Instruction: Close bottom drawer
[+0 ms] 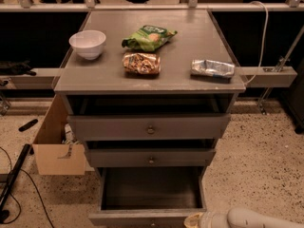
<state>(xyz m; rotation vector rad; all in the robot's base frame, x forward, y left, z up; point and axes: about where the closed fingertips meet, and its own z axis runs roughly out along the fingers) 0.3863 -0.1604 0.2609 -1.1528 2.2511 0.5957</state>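
Observation:
The bottom drawer (150,189) of the grey-brown cabinet is pulled far out, showing its deep dark box; its low front (142,218) runs along the bottom edge of the view. My gripper (195,220) is at the bottom right, just at the right end of that drawer front, with the pale arm (251,218) trailing off to the right. The middle drawer (150,157) and the top drawer (150,126) each stand slightly out, each with a small round knob.
On the cabinet top (190,51) stand a white bowl (88,43), a green chip bag (148,37), a brown snack bag (141,63) and a silver packet (212,68). An open cardboard box (53,144) stands on the speckled floor at left. Black cables (14,177) lie at far left.

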